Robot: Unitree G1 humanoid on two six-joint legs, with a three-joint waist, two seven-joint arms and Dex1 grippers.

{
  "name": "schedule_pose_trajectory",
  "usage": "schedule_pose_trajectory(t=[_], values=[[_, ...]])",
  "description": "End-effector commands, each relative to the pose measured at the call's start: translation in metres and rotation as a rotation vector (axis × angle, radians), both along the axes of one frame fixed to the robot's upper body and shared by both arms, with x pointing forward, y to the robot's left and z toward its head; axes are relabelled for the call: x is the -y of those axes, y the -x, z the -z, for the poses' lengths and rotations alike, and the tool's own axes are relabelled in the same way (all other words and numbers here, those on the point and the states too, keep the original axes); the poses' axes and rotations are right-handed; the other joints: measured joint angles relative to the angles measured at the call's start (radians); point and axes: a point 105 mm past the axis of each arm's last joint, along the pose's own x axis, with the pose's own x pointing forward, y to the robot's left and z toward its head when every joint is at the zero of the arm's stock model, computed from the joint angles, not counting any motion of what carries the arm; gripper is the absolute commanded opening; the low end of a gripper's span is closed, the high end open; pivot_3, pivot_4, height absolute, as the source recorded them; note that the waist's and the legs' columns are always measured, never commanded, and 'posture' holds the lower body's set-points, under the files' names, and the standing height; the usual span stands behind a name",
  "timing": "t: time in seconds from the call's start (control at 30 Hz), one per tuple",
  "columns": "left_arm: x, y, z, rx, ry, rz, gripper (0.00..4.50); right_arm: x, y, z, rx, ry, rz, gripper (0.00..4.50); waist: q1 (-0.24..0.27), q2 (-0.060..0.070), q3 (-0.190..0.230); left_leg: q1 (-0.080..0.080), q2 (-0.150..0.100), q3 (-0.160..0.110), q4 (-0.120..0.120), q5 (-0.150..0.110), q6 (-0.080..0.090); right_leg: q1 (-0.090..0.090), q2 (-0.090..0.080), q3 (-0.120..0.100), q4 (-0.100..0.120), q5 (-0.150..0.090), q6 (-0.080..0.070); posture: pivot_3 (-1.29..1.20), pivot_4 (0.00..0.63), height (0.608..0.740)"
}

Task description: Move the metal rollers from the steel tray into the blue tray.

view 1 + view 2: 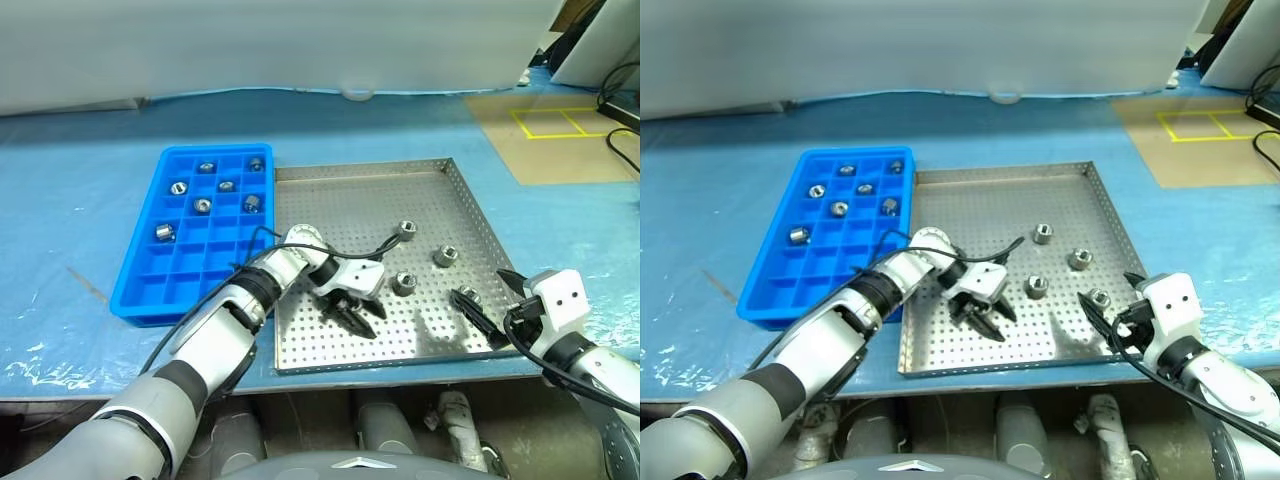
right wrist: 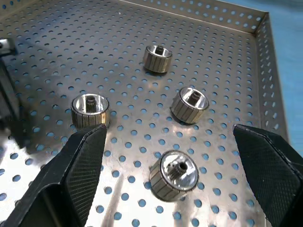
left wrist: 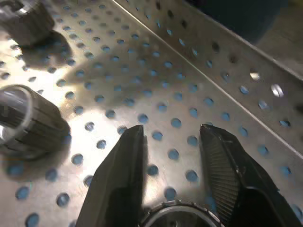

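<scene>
The left gripper (image 1: 352, 314) sits low over the steel tray (image 1: 300, 355), its two fingers closed on a metal roller (image 3: 175, 215) that is cut off by the wrist view's edge. The right gripper (image 2: 182, 175) stands wide open above four loose rollers (image 1: 404, 284). Seven rollers occupy the blue tray (image 1: 150, 290) on the bench (image 1: 60, 200).

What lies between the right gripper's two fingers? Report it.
One metal roller, untouched, on the steel tray's perforated floor, in the gap of the open right gripper. The right wrist view shows it.
</scene>
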Motion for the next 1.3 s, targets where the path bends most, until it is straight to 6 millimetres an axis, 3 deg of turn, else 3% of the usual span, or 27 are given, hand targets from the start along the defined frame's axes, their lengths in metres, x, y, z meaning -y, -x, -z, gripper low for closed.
schedule_pose_trajectory(t=[0.03,0.2,0.33,0.43,0.5,0.67,0.93,1.1,1.3], values=[[0.016,-0.013,-0.039,-0.138,0.227,-0.129,1.74,-0.006,0.004,-0.015,0.048,0.002,-0.011,4.5,-0.01,0.0,0.0,0.0,0.0,0.0,0.0,0.0,0.0,0.0,0.0,0.0,0.0,0.0,0.0,-0.68,0.15,0.74],[0.011,-0.064,-0.087,-0.255,0.563,-0.535,1.74,-0.018,-0.019,-0.019,0.055,-0.007,-0.11,4.5,-0.037,0.0,0.0,0.0,0.0,0.0,0.002,0.0,0.0,-0.001,0.0,0.0,0.001,0.0,0.0,-0.55,0.15,0.74],[-0.027,-0.108,-0.11,-0.129,0.767,-0.929,1.74,-0.034,-0.052,-0.025,0.086,-0.011,-0.209,4.5,-0.038,0.001,-0.001,-0.001,0.001,-0.001,0.007,-0.001,0.001,-0.001,0.001,0.0,0.002,0.001,0.001,-0.4,0.15,0.74],[-0.06,-0.118,-0.12,-0.075,0.887,-1.097,1.74,-0.051,-0.075,-0.025,0.096,-0.014,-0.297,4.5,-0.027,0.002,-0.001,-0.001,0.001,-0.002,0.01,-0.001,0.002,0.001,0.001,-0.001,0.002,0.002,0.0,-0.32,0.15,0.74],[-0.083,-0.117,-0.126,-0.032,0.951,-1.171,1.74,-0.066,-0.086,-0.028,0.111,-0.021,-0.359,4.5,-0.008,0.002,-0.001,-0.003,0.001,-0.002,0.01,-0.002,0.003,0.0,0.0,-0.001,0.002,0.007,-0.007,-0.25,0.15,0.74],[-0.137,-0.1,-0.131,0.065,1.031,-1.319,1.74,-0.104,-0.109,-0.034,0.145,-0.076,-0.51,4.5,0.057,0.002,-0.001,-0.006,0.004,-0.002,0.009,-0.003,0.007,-0.002,0.001,-0.004,0.002,0.008,-0.008,-0.08,0.15,0.74],[-0.204,-0.07,-0.124,0.22,0.915,-1.49,1.74,-0.162,-0.109,-0.036,0.102,-0.193,-0.841,4.5,0.165,0.002,0.0,-0.007,0.004,-0.002,0.011,-0.004,0.003,-0.001,0.0,-0.005,0.004,0.007,-0.008,0.11,0.15,0.74],[-0.224,-0.054,-0.113,0.248,0.858,-1.625,1.74,-0.177,-0.117,-0.035,0.111,-0.192,-0.901,4.5,0.19,0.002,0.0,-0.006,0.004,-0.003,0.011,-0.003,0.001,0.0,-0.001,-0.006,0.006,0.008,-0.009,0.19,0.15,0.74],[-0.236,-0.026,-0.082,0.285,0.708,-1.774,1.74,-0.19,-0.123,-0.029,0.125,-0.167,-0.944,4.5,0.193,0.001,0.0,-0.007,0.004,-0.004,0.009,-0.002,-0.001,-0.002,0.0,-0.007,0.007,0.008,-0.008,0.21,0.15,0.74]])
